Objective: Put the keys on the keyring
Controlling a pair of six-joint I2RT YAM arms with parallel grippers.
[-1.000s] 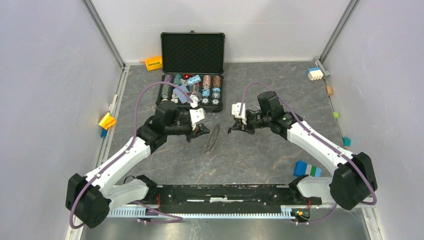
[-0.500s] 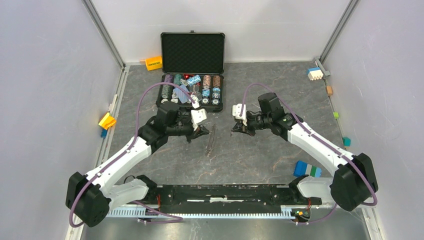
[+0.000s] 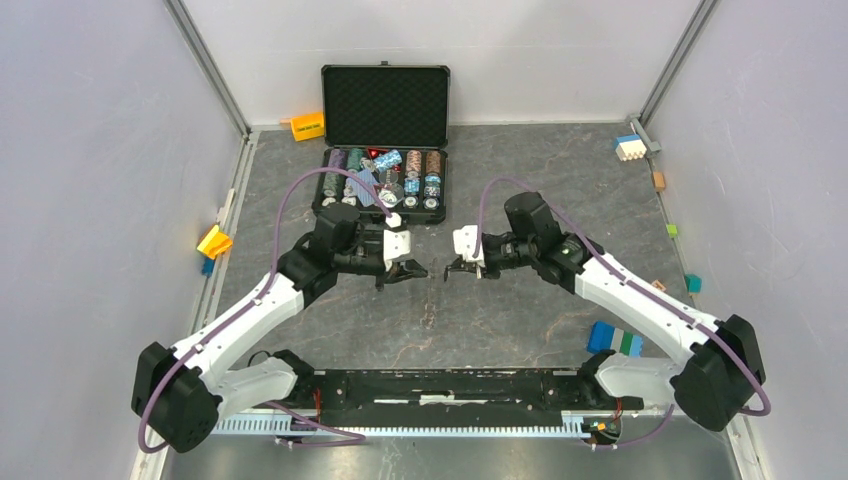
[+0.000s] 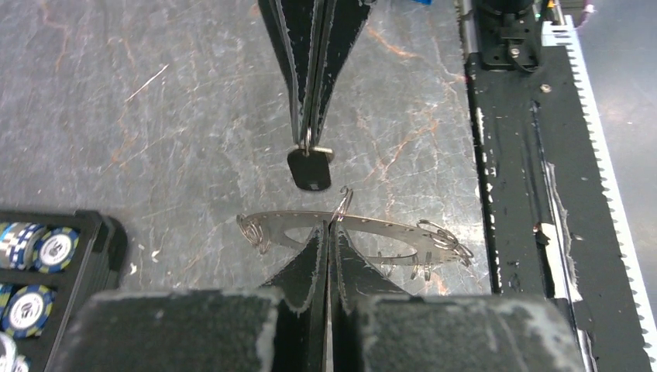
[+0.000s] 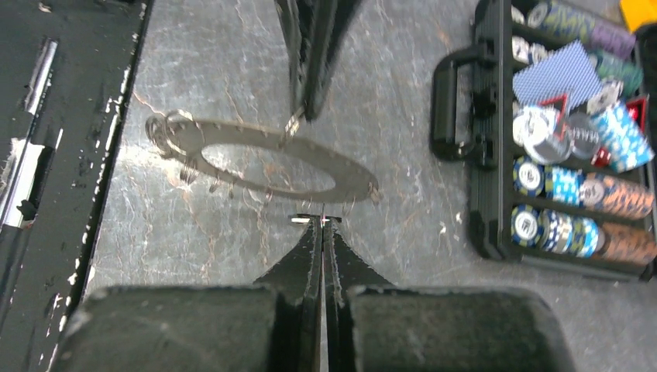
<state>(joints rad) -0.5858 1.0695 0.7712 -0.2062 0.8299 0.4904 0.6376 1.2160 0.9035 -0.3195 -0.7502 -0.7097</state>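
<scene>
Left gripper (image 4: 329, 232): fingers pressed together, clamped on the rim of the keyring (image 4: 380, 225) where a small wire loop (image 4: 342, 201) stands up just past the tips.
Keyring position: held off the table by that 1 edge, hanging nearly upright between the 2 grippers, and edge-on and hard to make out from the top camera.
Keyring detail: flat grey oval band with a big central hole and clusters of small wire rings (image 5: 166, 128) at its ends.
Right gripper (image 5: 320, 225): fingers together, pinching 1 key (image 4: 310, 169) by its silver part.
Key position: its dark head hangs below the right fingertips, just beside the keyring rim opposite the left gripper's hold, with a thin gap showing between them.
Grippers: tips face each other, near but apart, at mid-table.
Table (image 3: 500, 320): dark grey marbled surface with rust-coloured veins.
Case (image 3: 385, 105): black, lid open, at the back behind the grippers, holding poker chips (image 3: 400, 185) in rows.
Near edge: black base rail (image 3: 450, 385) between the arm mounts.
Walls: plain pale grey on 3 sides.
Loose items: an orange block (image 3: 307, 126) by the case and a blue-white-green block (image 3: 614, 338) near the right arm.
</scene>
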